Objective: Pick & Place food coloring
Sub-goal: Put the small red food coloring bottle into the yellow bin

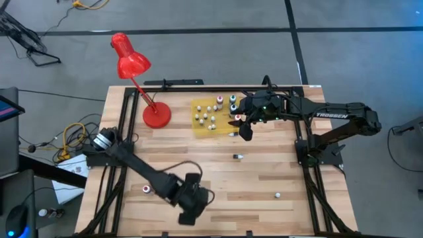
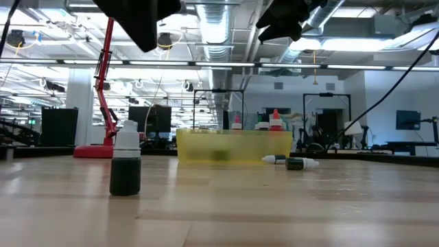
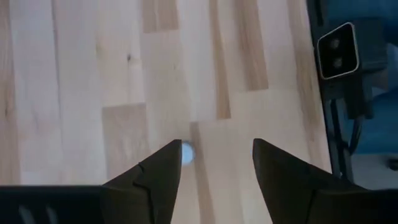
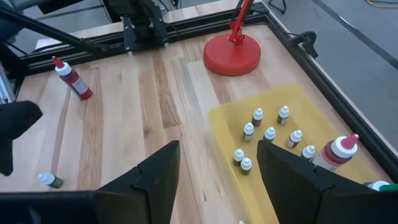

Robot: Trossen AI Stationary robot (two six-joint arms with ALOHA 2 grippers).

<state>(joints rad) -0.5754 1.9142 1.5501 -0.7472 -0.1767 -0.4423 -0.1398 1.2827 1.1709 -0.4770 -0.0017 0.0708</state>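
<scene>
High view, left pincer [image 1: 190, 210] spread near front edge, right pincer [image 1: 242, 127] spread beside mat [image 1: 200, 127].

Four cameras on one wooden worktop [image 1: 211, 178].
The high view looks straight down over the whole worktop and both arms. The low view sits at surface level, very close to a dark bottle [image 2: 126, 167], facing level toward the yellow mat [image 2: 233, 145] and the room behind. The left wrist view looks steeply down, close to bare boards. The right wrist view looks obliquely across the mat [image 4: 273, 118], with the red lamp base [image 4: 232, 55] at twelve o'clock; high and low views share both.
</scene>
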